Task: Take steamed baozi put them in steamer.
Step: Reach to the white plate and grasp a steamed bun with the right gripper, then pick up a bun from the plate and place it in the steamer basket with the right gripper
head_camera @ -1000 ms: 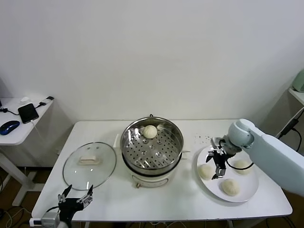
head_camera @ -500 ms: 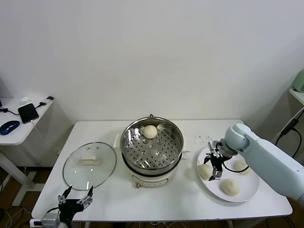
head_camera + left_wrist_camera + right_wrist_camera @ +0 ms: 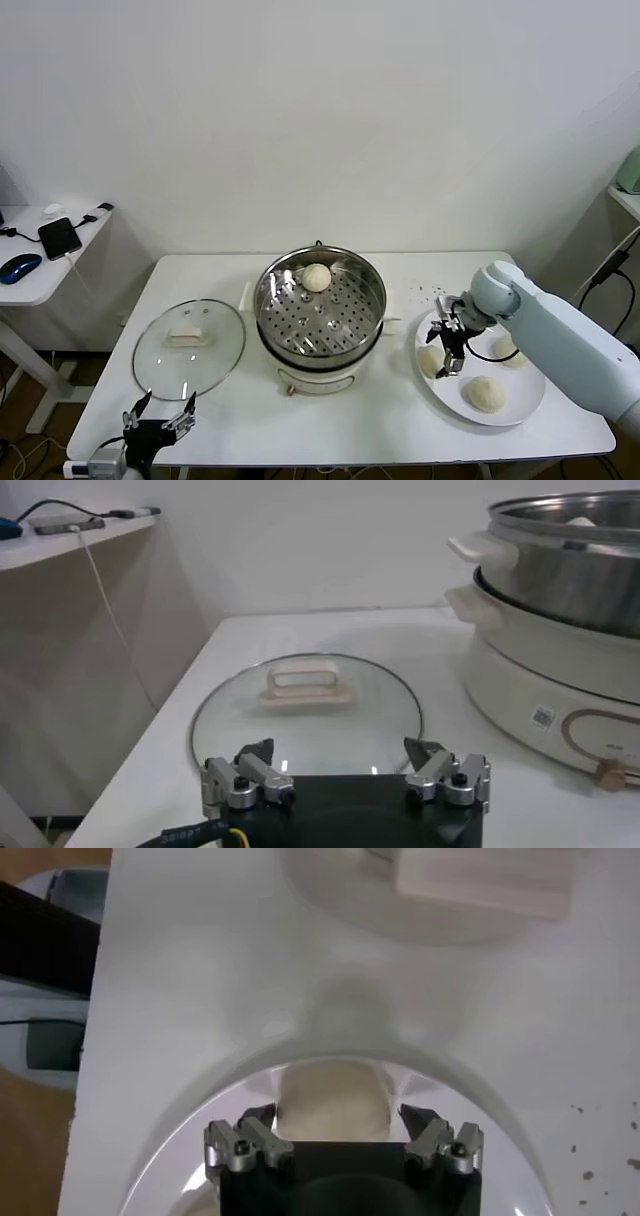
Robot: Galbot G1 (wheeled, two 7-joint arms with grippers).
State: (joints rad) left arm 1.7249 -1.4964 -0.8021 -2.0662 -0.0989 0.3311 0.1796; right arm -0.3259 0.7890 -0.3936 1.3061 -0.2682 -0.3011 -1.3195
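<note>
The steamer (image 3: 320, 312) stands mid-table with one baozi (image 3: 316, 277) on its perforated tray at the far side. Three more baozi lie on the white plate (image 3: 447, 396) to the right: a left one (image 3: 431, 361), a near one (image 3: 486, 392) and a far right one (image 3: 508, 349). My right gripper (image 3: 448, 347) is open, low over the left bun. In the right wrist view its fingers (image 3: 254, 1120) straddle that bun (image 3: 333, 1100) without closing on it. My left gripper (image 3: 160, 420) is open and empty at the table's front left edge.
The glass lid (image 3: 189, 347) with a beige handle lies flat left of the steamer; it also shows in the left wrist view (image 3: 305, 715), just ahead of the left gripper (image 3: 340, 755). A side desk (image 3: 45, 250) with a phone and mouse stands far left.
My right gripper has shifted slightly left and settled around the left bun on the plate. The left arm has not moved.
</note>
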